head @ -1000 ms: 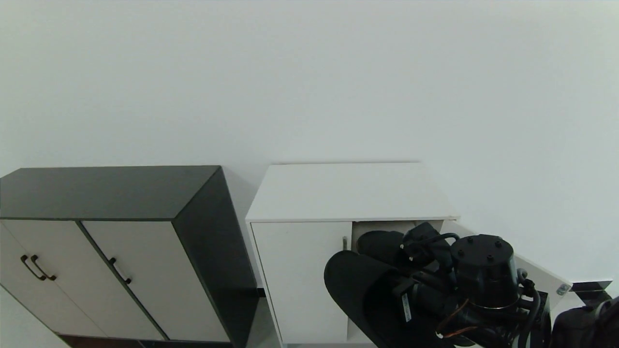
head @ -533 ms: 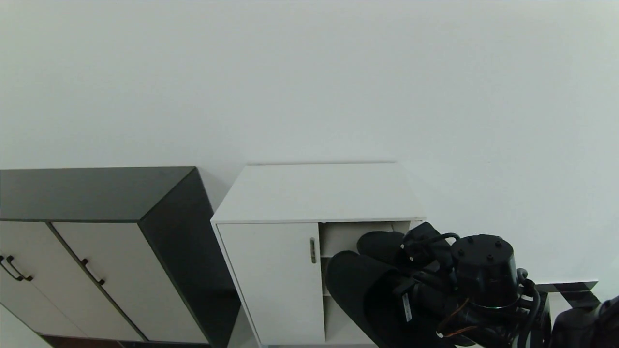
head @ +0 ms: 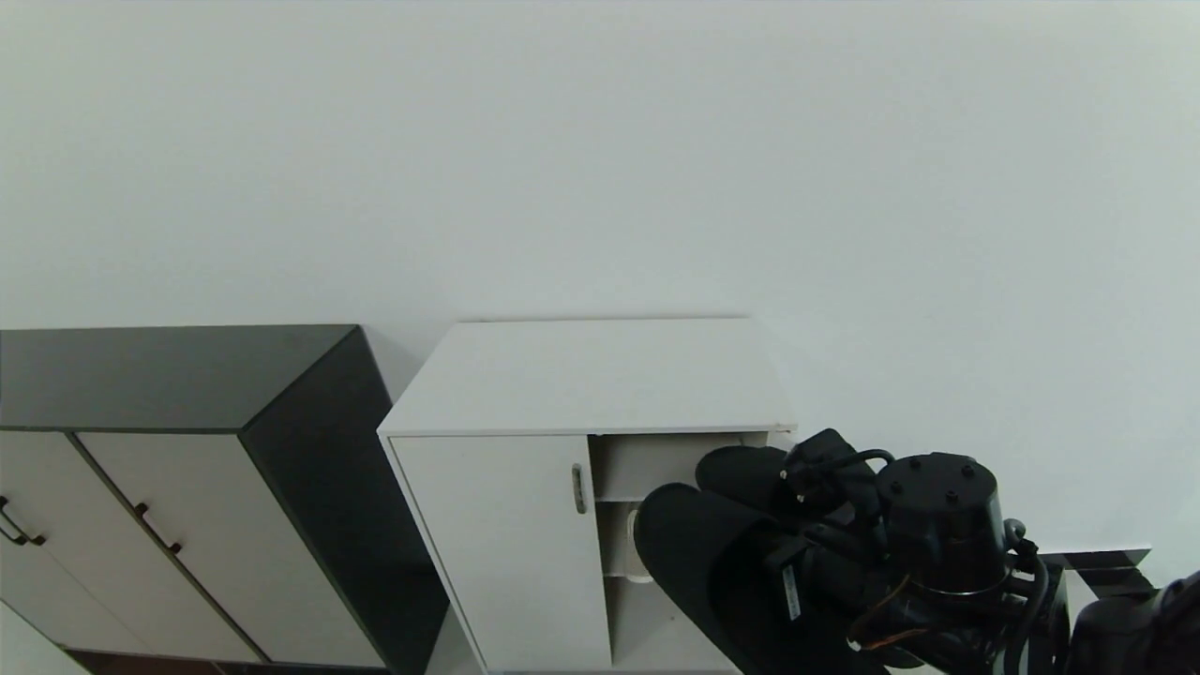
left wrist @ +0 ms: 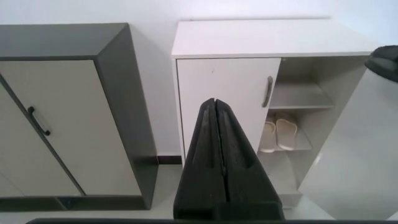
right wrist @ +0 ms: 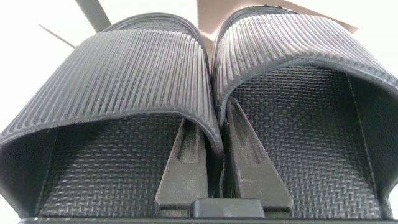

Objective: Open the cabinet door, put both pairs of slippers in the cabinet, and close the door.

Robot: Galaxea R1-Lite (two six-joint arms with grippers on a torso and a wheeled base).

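Observation:
A pair of black slippers (right wrist: 155,81) is held side by side, and my right gripper (right wrist: 211,124) is shut on their two inner strap walls. From the head they (head: 694,553) hang just before the open right half of the white cabinet (head: 591,375). Its left door (left wrist: 224,93) is shut and its right door (left wrist: 354,162) is swung wide open. A pair of white slippers (left wrist: 280,134) lies on the middle shelf. My left gripper (left wrist: 215,102) is shut on nothing and stays back from the cabinet front, level with the shut door.
A dark cabinet (head: 187,375) with three cream doors and black handles stands close to the white cabinet's left. A plain white wall runs behind both. The top shelf (left wrist: 298,99) of the white cabinet is bare.
The head camera has shifted, so both cabinets sit further left in the picture. More of the open compartment shows now. The right arm and the black slippers keep their place in the picture.

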